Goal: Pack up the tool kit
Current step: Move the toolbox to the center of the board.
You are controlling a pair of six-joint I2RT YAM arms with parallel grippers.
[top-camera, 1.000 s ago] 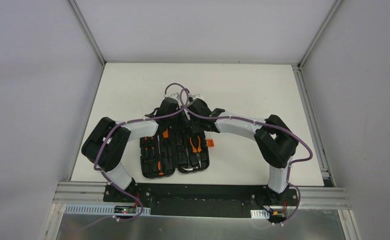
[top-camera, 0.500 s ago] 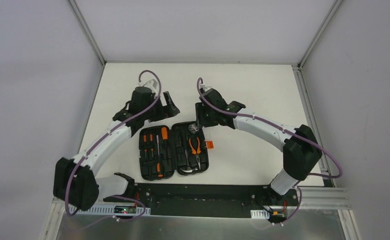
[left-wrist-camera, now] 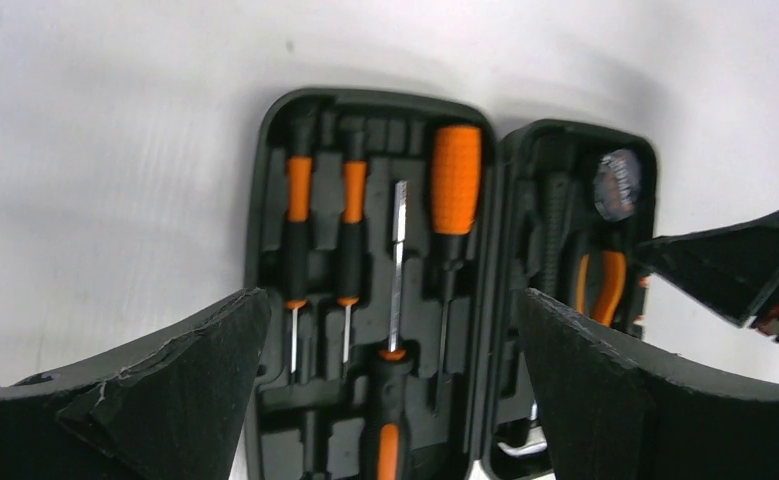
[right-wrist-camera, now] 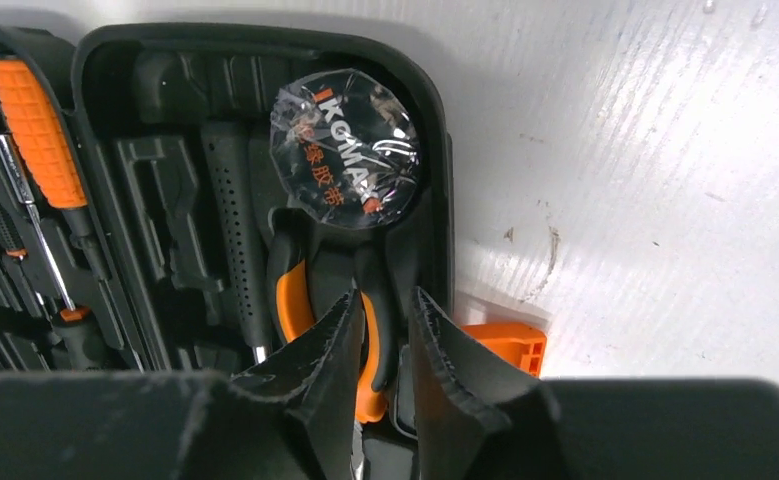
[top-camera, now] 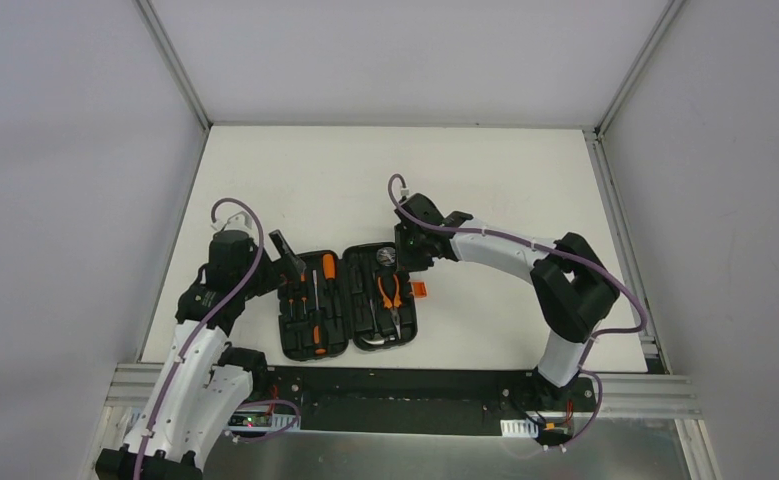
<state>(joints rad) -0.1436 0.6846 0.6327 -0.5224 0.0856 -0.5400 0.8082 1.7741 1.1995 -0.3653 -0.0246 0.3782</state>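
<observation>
Left claw (left-wrist-camera: 390, 300) spread wide, empty, over open case (left-wrist-camera: 262, 220). Right claw (right-wrist-camera: 385, 298) narrowly parted at pliers (right-wrist-camera: 287, 300); grip indeterminate.

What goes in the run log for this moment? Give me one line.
case open on table | left pincer open above screwdrivers | right pincer narrow over pliers, grip unclear
</observation>
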